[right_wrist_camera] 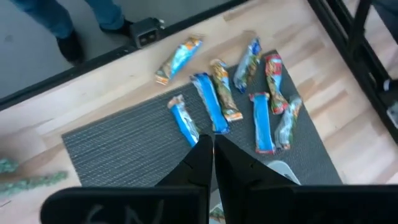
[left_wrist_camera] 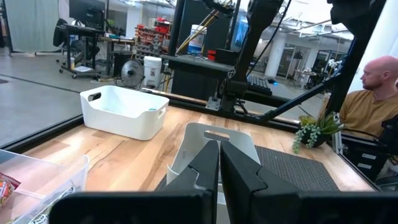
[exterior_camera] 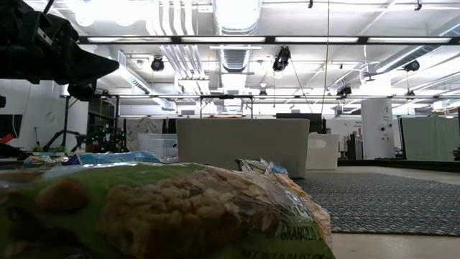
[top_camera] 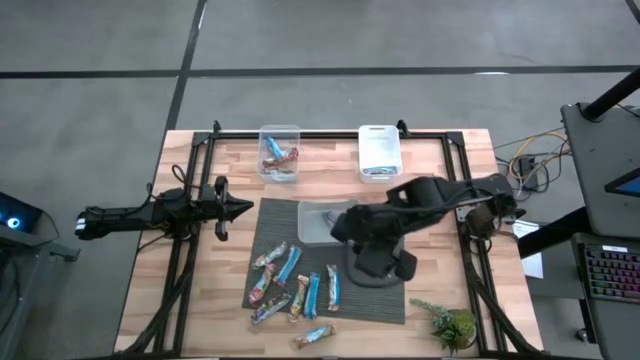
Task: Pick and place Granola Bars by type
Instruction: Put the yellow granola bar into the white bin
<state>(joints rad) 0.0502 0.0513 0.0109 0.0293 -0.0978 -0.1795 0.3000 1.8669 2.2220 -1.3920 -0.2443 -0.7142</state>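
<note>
Several Granola Bars (top_camera: 290, 285) in blue and in red-tan wrappers lie flat on the grey mat (top_camera: 380, 300) near its near left corner. One bar (top_camera: 315, 336) lies on the wood beyond the mat's edge. In the right wrist view the bars (right_wrist_camera: 208, 109) lie spread below the fingers. My right gripper (right_wrist_camera: 208, 152) is shut, holds nothing, and slants down above the mat, beside a pale bin (top_camera: 318, 222). My left gripper (top_camera: 243, 208) waits shut and level at the mat's left edge, and its wrist view shows the fingers (left_wrist_camera: 219, 158) together.
A clear tub (top_camera: 279, 152) holding a few bars and a white tub (top_camera: 378, 150) stand at the far edge. A small green plant (top_camera: 448, 322) is at the near right corner. One wrapper (exterior_camera: 165, 208) fills the bottom of the low view. A person (left_wrist_camera: 373, 99) sits beyond the table.
</note>
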